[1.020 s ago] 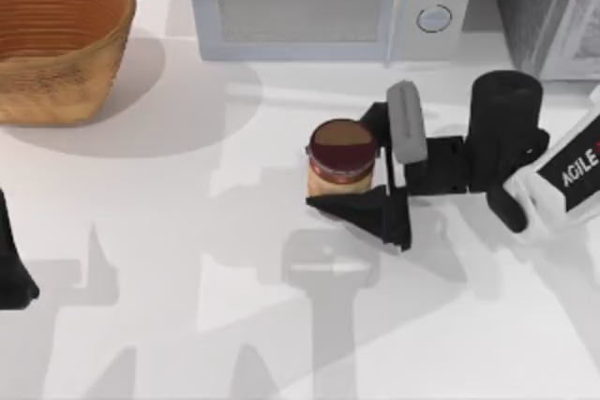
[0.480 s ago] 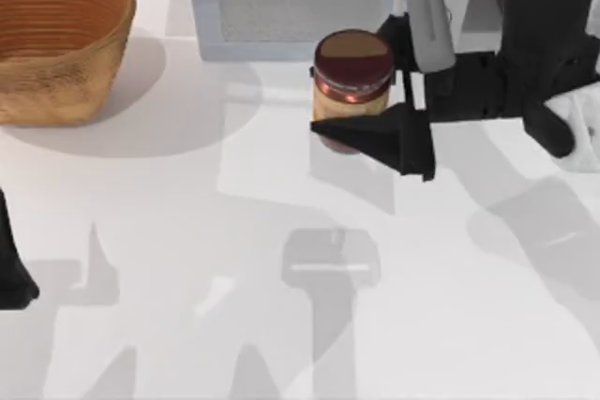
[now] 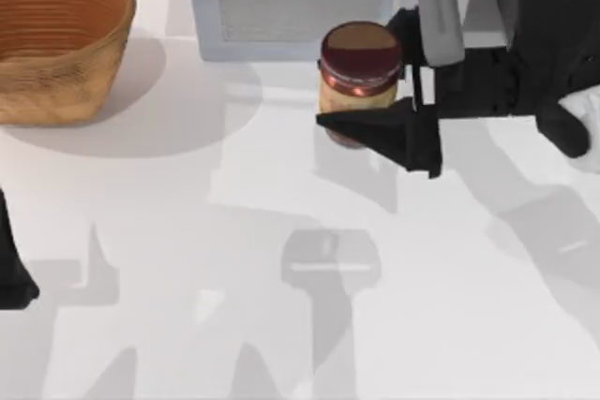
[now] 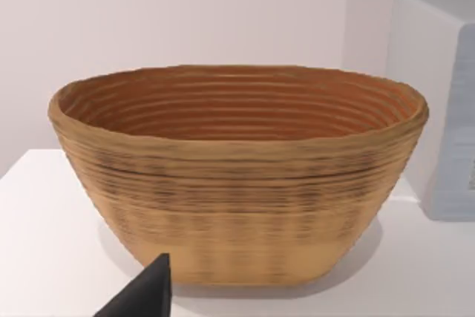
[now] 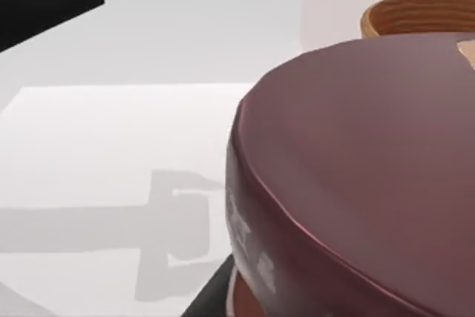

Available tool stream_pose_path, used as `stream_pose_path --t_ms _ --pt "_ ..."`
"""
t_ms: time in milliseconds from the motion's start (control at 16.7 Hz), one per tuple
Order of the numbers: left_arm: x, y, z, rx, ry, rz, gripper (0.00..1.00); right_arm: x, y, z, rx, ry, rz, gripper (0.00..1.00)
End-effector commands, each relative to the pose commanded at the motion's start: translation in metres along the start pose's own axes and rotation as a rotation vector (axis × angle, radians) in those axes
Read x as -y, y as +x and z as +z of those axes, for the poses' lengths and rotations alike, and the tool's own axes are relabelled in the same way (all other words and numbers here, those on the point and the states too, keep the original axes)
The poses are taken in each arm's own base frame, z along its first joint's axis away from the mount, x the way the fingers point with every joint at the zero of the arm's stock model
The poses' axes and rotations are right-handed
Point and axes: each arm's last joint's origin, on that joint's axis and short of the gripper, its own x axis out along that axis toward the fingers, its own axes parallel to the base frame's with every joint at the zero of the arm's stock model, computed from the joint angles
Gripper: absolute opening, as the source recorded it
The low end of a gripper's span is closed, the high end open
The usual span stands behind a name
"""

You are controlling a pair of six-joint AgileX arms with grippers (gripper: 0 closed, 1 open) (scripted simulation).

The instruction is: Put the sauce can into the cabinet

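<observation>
Woven basket [image 3: 58, 39] upright at far left of white tabletop [image 3: 187, 278]. White microwave [image 3: 300, 2] against back edge, well apart from basket.

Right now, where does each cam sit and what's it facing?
Top: above the table, looking down at the right gripper shut on the sauce can; left arm parked at left edge.
Left wrist: on the left arm, facing the basket; one fingertip shows.
Right wrist: on the right arm, close on the can's maroon top.
Shared: can, basket.
</observation>
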Motion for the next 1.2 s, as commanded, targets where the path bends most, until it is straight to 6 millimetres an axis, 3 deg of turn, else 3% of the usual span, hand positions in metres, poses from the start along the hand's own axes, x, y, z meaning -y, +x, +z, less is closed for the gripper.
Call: stream_pose_path --t_ms 300,480,600,720,900,1200 --pt "0.000 0.000 0.000 0.000 0.000 0.000 1.00 -0.041 -0.046 0.047 -0.005 0.006 -0.233 0.00" --pt "0.000 0.000 0.000 0.000 0.000 0.000 1.00 -0.085 -0.086 0.069 0.003 0.012 -0.455 0.00" --pt "0.000 0.000 0.000 0.000 0.000 0.000 1.00 -0.120 -0.111 0.074 0.014 0.018 -0.621 0.00" --pt "0.000 0.000 0.000 0.000 0.000 0.000 1.00 -0.155 -0.132 0.069 0.030 0.024 -0.791 0.00" --pt "0.000 0.000 0.000 0.000 0.000 0.000 1.00 -0.199 -0.154 0.046 0.059 0.032 -1.037 0.00" --pt "0.000 0.000 0.000 0.000 0.000 0.000 1.00 -0.237 -0.172 -0.008 0.088 0.054 -1.366 0.00"
